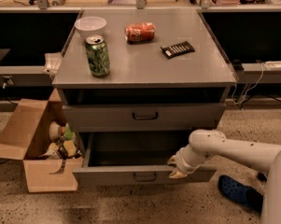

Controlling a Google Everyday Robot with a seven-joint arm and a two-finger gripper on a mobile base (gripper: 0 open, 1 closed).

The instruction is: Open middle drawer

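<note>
Pincer [177,168] at front edge of open middle drawer [107,176]

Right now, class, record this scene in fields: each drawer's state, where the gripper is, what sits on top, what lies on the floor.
middle drawer: pulled out, interior dark
upper drawer: partly open
gripper: at the middle drawer's front rim, right of its handle
cabinet top: upright green can, red can on its side, white bowl, dark flat packet
floor: open cardboard box on the left, blue shoe on the right
</note>
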